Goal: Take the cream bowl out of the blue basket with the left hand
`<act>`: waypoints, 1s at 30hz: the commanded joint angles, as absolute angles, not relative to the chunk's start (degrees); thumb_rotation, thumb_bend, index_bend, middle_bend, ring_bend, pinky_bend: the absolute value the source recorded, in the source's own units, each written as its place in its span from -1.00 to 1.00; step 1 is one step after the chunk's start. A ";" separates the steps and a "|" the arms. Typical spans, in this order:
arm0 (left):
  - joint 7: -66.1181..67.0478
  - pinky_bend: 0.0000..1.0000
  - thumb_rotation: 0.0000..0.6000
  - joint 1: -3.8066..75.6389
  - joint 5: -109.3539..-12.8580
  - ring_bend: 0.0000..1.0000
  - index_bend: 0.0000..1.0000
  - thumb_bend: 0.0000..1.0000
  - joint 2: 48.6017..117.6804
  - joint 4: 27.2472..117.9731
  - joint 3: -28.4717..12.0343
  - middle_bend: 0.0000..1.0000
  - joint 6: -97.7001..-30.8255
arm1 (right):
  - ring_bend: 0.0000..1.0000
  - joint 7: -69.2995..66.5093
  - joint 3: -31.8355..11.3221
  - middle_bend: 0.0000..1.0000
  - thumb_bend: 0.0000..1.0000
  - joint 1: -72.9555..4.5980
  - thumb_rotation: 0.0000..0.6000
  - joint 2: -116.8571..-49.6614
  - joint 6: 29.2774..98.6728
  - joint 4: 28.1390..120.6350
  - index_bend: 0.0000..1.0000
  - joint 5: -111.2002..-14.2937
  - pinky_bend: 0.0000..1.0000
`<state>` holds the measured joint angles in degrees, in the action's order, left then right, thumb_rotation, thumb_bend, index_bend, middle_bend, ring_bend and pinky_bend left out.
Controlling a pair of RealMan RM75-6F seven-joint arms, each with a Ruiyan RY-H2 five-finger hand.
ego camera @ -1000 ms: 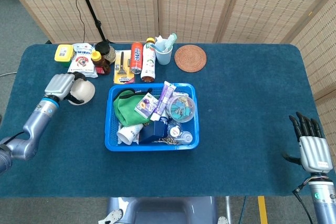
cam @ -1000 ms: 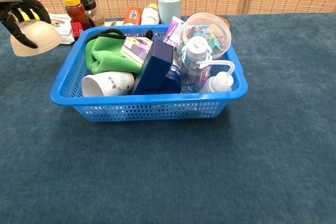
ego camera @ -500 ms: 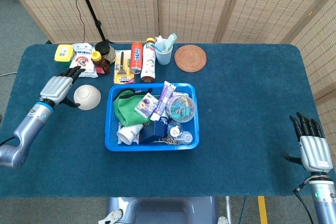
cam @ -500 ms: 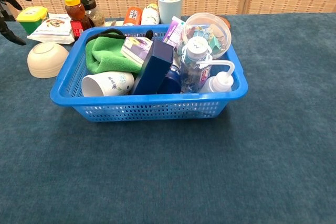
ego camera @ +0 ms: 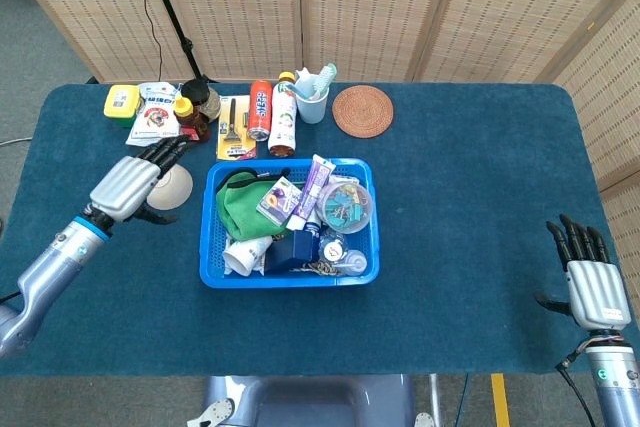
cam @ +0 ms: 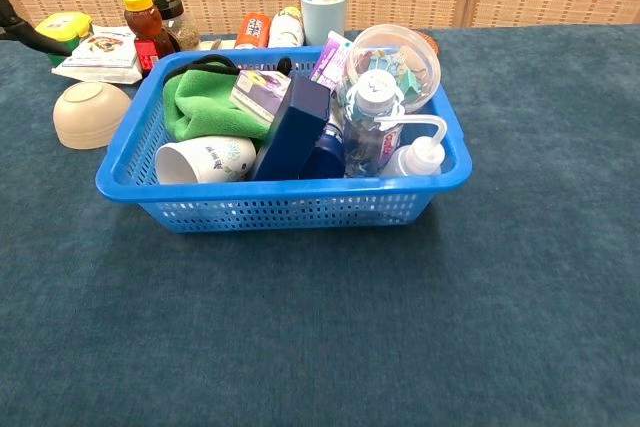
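The cream bowl sat upside down on the table, just outside the blue basket at its 9 o'clock. The left hand hovered above it, fingers spread, holding nothing. The right hand rested at 4 o'clock, fingers straight and slightly apart

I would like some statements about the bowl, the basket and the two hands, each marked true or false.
1. The cream bowl lies upside down on the table, outside the blue basket. True.
2. The left hand grips the bowl. False: its fingers are spread and hold nothing.
3. The green cloth lies in the basket. True.
4. The right hand holds a cup. False: it is open, at the table's near edge.
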<state>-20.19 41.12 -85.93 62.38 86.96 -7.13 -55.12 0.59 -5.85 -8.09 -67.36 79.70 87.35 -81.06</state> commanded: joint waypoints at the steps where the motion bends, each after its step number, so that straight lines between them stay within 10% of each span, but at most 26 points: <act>1: -18.89 -0.75 1.00 42.75 -88.41 -1.00 -1.00 -0.89 60.31 93.83 -7.22 -1.00 -54.78 | -1.00 0.37 -5.88 -1.00 -1.00 -8.06 1.00 -67.26 79.74 87.38 -1.00 -81.03 -1.00; 30: -1.21 -0.73 1.00 52.58 -70.56 -1.00 -1.00 -0.89 77.04 98.20 -11.01 -1.00 -44.76 | -1.00 -1.23 -6.04 -1.00 -1.00 -8.34 1.00 -66.82 78.84 87.10 -1.00 -80.47 -1.00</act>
<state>-2.27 51.93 -71.69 75.89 98.71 -10.69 -45.00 -1.22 -6.04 -8.34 -66.82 78.85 87.10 -80.47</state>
